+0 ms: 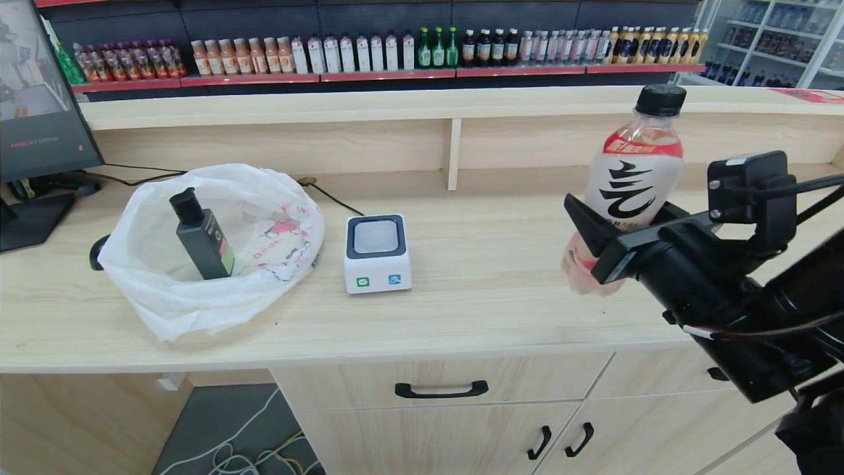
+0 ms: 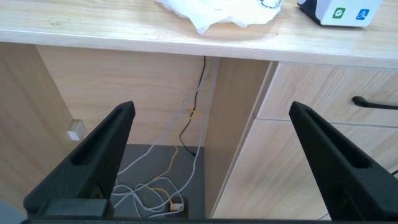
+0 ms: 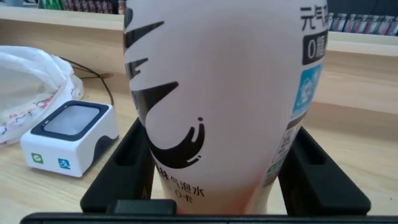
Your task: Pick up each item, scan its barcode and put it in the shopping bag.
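A clear drink bottle (image 1: 630, 181) with a black cap and a white-and-red label is held upright above the right side of the counter, my right gripper (image 1: 616, 241) shut on its lower half. In the right wrist view the bottle (image 3: 217, 106) stands between the black fingers (image 3: 124, 168). The white barcode scanner (image 1: 376, 253) sits mid-counter, left of the bottle, and shows again as the scanner (image 3: 68, 137). The white shopping bag (image 1: 211, 247) lies open at the left with a dark bottle (image 1: 201, 234) standing in it. My left gripper (image 2: 211, 168) hangs open in front of the counter's front edge.
A monitor on a stand (image 1: 39, 125) occupies the far left of the counter (image 1: 494, 297). A raised wooden ledge (image 1: 455, 138) runs behind it, with drink shelves (image 1: 395, 53) beyond. Drawers (image 1: 442, 389) and loose cables (image 2: 168, 186) lie under the counter.
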Robot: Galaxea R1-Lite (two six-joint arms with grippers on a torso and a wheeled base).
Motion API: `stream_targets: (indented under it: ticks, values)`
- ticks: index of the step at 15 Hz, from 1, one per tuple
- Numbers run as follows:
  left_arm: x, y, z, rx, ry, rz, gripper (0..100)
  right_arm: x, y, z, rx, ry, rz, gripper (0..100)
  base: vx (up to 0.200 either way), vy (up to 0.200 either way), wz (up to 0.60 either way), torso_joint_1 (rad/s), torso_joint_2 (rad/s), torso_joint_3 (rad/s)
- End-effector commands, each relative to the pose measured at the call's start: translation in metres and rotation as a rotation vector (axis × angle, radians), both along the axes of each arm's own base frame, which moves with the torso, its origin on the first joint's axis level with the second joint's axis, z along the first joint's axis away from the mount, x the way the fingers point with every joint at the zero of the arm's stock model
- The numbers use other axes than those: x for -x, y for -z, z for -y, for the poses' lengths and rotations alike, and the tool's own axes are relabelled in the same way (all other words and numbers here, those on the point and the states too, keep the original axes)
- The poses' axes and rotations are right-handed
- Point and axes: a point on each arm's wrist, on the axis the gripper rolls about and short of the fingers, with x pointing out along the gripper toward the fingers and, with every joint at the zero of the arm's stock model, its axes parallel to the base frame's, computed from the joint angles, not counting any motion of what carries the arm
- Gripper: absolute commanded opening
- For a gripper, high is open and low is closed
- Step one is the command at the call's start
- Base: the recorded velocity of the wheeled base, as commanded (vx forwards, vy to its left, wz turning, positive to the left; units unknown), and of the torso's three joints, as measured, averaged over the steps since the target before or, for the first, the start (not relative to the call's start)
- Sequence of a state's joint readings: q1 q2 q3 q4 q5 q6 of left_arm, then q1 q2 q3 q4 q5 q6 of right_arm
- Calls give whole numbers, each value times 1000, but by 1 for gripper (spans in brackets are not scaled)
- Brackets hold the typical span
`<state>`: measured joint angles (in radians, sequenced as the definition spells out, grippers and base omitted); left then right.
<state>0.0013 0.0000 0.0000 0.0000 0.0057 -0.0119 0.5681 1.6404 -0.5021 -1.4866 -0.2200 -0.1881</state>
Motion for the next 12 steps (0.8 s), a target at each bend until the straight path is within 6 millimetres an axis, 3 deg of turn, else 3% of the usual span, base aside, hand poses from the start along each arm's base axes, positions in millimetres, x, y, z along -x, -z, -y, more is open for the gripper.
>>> stream_targets:
  ticks: [1, 5, 8, 12]
  values:
    - [0, 0, 0, 0, -1, 0, 100, 12, 1, 1, -3, -30, -4, 0, 0, 0, 0, 0, 0, 0]
    - [0, 0, 0, 0, -1, 0, 100, 22, 9, 0, 8, -101, 1, 0, 0, 0, 0, 0, 0, 0]
    - [0, 0, 0, 0, -1, 0, 100, 32, 17, -3, 162, -220, 60, 0, 0, 0, 0, 0, 0, 0]
    - [0, 0, 0, 0, -1, 0, 100, 64, 8, -38, 318, -395, 246, 0, 0, 0, 0, 0, 0, 0]
